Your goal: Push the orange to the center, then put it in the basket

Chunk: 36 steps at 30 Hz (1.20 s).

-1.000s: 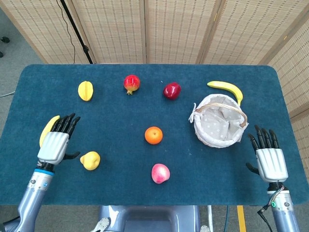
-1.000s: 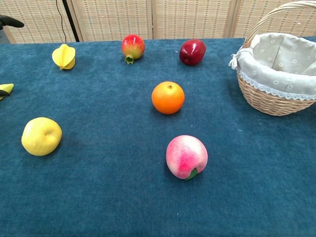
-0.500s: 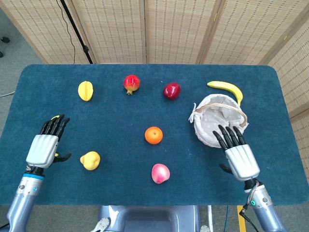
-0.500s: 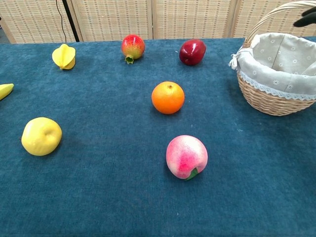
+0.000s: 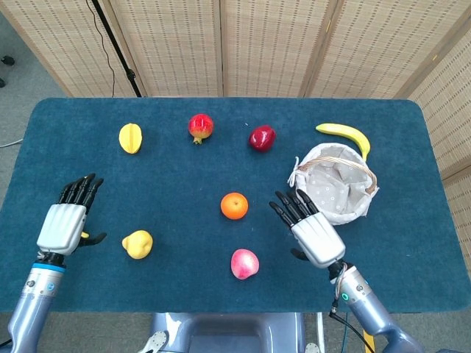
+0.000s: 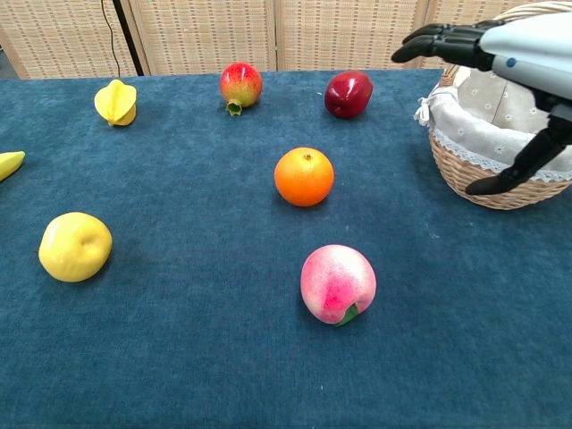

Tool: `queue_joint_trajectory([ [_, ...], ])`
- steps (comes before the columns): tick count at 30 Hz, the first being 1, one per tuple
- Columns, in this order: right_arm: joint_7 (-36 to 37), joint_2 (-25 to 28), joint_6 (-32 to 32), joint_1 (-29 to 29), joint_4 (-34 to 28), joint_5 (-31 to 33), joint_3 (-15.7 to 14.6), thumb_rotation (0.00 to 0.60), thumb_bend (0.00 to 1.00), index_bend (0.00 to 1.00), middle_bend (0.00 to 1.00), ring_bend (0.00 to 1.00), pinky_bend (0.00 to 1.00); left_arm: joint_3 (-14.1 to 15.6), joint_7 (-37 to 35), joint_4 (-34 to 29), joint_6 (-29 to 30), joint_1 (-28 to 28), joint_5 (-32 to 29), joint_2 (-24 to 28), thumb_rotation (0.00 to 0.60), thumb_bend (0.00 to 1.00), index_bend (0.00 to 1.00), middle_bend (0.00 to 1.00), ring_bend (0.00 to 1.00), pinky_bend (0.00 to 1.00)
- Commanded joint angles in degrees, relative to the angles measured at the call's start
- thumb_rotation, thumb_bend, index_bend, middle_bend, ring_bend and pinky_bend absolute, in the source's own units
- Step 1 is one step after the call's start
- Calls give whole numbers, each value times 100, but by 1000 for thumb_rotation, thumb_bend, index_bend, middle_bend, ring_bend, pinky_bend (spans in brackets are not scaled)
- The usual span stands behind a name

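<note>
While your left hand [image 5: 65,224] has slid back toward the near left edge, your right hand [image 5: 309,226] has swung a long way in. A second ago it sat out past the basket [image 5: 352,209]. Now it hangs just in front of the basket, with its fingers [image 5: 291,207] pointing at the orange [image 5: 234,206]. The fingers are spread flat and hold nothing. Your left hand is the same, flat with fingers apart and nothing in it.

The orange has not moved at all. It sits near the middle of the worktop [image 5: 184,176], a little to the left of your right hand, and nothing touches it. So no push has been made yet. I think the next job is to pick the orange up with your right hand and carry it into the basket, which is close by on that side.

A pink peach [image 5: 244,263] lies near the orange, toward you, so mind you do not bump it. The other fruit lies well apart from the orange.

The worktop has a dark blue cloth that looks soft and a bit fuzzy, so the orange should not roll far. Behind it stand tan woven screens [image 5: 272,44], with grey floor [image 5: 18,81] at the left.
</note>
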Motion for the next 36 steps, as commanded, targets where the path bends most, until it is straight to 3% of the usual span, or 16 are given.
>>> queue_joint_trajectory([
  [1, 27, -206, -338, 311, 70, 332, 164, 600, 0, 0, 0, 0, 17, -12, -1, -9, -10, 11, -4, 14, 600, 0, 0, 0, 0, 68],
  [9, 69, -695, -956, 918, 422, 984, 343, 600, 0, 0, 0, 0, 17, -42, 17, -62, -100, 35, -76, 77, 600, 0, 0, 0, 0, 44],
  [19, 187, -1489, -1741, 1902, 1377, 2019, 688, 600, 0, 0, 0, 0, 17, -80, 7, -30, -178, 78, -184, 119, 600, 0, 0, 0, 0, 44],
  [36, 782, -2309, -2318, 2830, 2957, 2874, 798, 600, 0, 0, 0, 0, 17, -112, -86, 67, -323, 118, -303, 140, 600, 0, 0, 0, 0, 44],
])
